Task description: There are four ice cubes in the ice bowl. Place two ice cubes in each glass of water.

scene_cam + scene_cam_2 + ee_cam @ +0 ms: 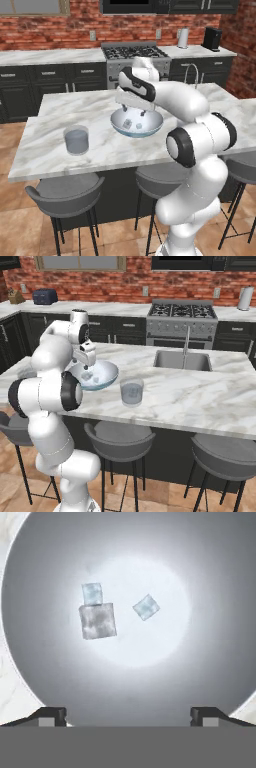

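Even, soft rendered light; bright glare at centre of glossy pale blue-grey round bowl (210,612); edges slightly soft.

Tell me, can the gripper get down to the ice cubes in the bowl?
Probably yes. The gripper hangs open right above the ice bowl, and nothing lies between it and the ice cubes on the bottom. Two cubes touch, so picking only one may be tricky.

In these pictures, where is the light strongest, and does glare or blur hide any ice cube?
Hand view: a bright white glow fills the middle of the ice bowl, fading to grey at its wall; three ice cubes stay readable, the larger grey one mottled. Left base view: the cubes are small and soft under the hand. Right base view: bowl glossy, cubes hard to count.
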